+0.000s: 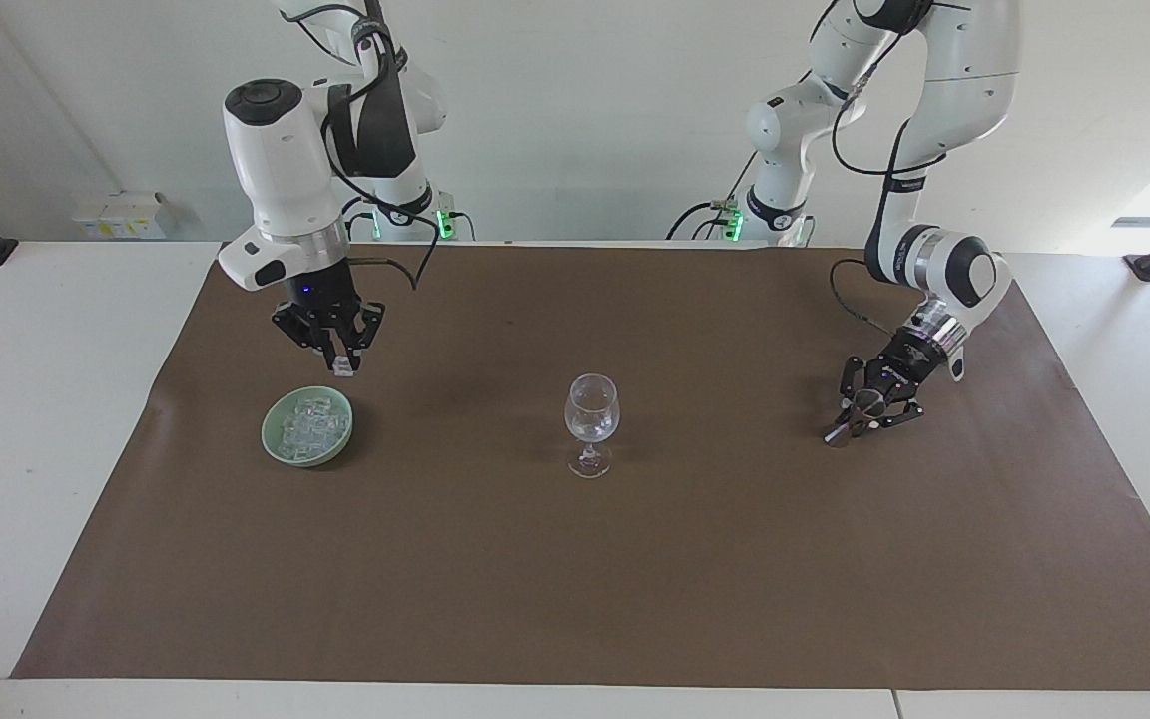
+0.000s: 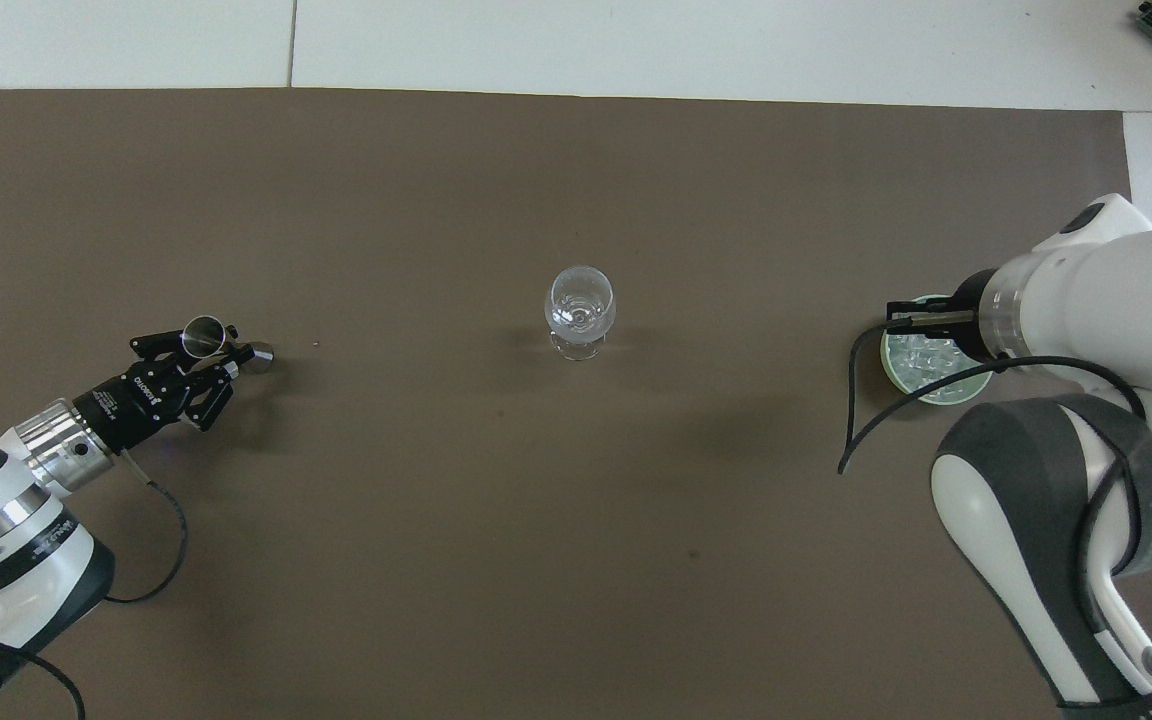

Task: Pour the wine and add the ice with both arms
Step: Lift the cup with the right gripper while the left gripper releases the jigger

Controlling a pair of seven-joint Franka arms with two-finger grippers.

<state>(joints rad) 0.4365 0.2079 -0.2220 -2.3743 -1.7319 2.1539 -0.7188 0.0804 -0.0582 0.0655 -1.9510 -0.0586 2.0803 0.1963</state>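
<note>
1. Over the green bowl (image 1: 270, 441), at the right arm's end of the brown mat (image 1: 635, 579), found the right gripper (image 1: 340, 363) raised clear of the rim and pointing straight down.
2. Saw its fingertips closed on one small clear ice cube (image 1: 343, 370), held in the air.
3. Found the rest of the ice (image 1: 313, 427) heaped in the bowl, which sat flat on the mat.
4. Noted the wine glass (image 1: 591, 409) upright at the middle of the mat, well apart from the bowl and from both grippers.
5. Found the left gripper (image 1: 860, 414) low at the left arm's end of the mat, slanted down toward the surface.
6. Saw its fingers closed around a small metal jigger (image 2: 204, 336), tilted, with its lower end touching the mat.
7. Could not make out any liquid in the jigger.
</note>
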